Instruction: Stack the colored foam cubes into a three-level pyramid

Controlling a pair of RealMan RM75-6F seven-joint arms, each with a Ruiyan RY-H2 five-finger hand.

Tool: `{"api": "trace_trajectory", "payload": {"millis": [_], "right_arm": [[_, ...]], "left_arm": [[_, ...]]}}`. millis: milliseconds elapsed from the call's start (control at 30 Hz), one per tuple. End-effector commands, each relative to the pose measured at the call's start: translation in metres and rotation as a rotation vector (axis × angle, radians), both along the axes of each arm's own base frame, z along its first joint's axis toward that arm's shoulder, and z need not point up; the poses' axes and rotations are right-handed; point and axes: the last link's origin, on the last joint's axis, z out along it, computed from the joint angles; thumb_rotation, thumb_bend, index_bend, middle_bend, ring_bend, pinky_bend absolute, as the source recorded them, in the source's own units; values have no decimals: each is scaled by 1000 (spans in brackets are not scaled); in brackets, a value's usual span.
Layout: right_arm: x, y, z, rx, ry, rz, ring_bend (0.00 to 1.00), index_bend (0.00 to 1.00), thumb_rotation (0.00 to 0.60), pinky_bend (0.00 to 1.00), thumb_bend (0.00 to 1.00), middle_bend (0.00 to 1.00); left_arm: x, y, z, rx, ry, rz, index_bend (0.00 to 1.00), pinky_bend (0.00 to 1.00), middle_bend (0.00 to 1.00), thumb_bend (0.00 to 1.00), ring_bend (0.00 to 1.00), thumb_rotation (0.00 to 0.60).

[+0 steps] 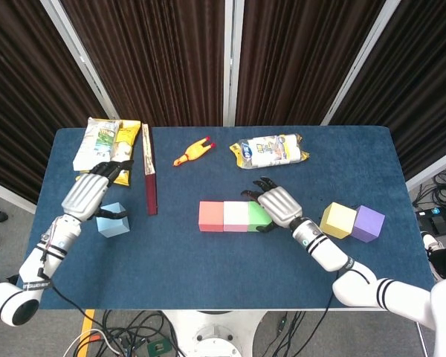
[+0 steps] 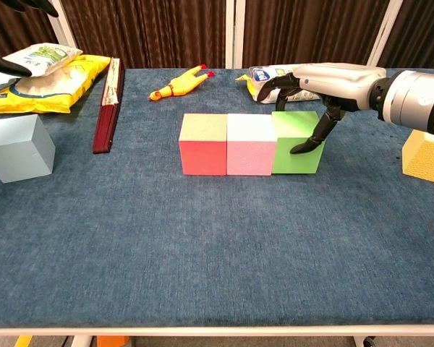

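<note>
Red cube [image 1: 211, 216], pink cube [image 1: 236, 216] and green cube [image 1: 256, 214] stand in a touching row on the blue table, also seen as red cube [image 2: 202, 144], pink cube [image 2: 250, 144] and green cube [image 2: 293, 144]. My right hand [image 1: 276, 205] lies over the green cube and grips it, with its fingers behind the cube and its thumb [image 2: 309, 142] on the front right face. A yellow cube [image 1: 337, 220] and a purple cube [image 1: 368, 223] sit to the right. My left hand [image 1: 89, 193] hovers with fingers apart just behind the light blue cube [image 1: 112, 221].
A dark red folded fan lies between the blue cube and the row. Snack bags [image 1: 105, 143], a rubber chicken [image 1: 192, 152] and a wrapped packet [image 1: 270, 149] line the far side. The table's front edge [image 2: 217, 329] is near.
</note>
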Motion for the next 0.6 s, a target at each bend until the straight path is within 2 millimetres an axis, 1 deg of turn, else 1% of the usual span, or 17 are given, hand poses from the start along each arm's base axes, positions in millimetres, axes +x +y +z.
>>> {"api": "trace_trajectory", "payload": {"millis": [33,333,433,600], "right_arm": [[0,0,0,1,0,-1,71,169,600,0,78,387],[1,-1,-4,11,9,-2,63,155,600,0,77,369],[2,0,-5,15,12,-3,55,121,600,0,76,331],[2,0,-5,20,17,-8,7,26,600,0,73,228]], "left_arm": [[0,0,0,-1,-2,0,87,140,177,97,97,600],[-2,0,0,-1,-4,2,87,140,177,97,97,600],[-2,0,0,-1,-6,3,87,140,177,98,97,600],[-2,0,0,0,-7,2,87,140,177,98,97,600]]}}
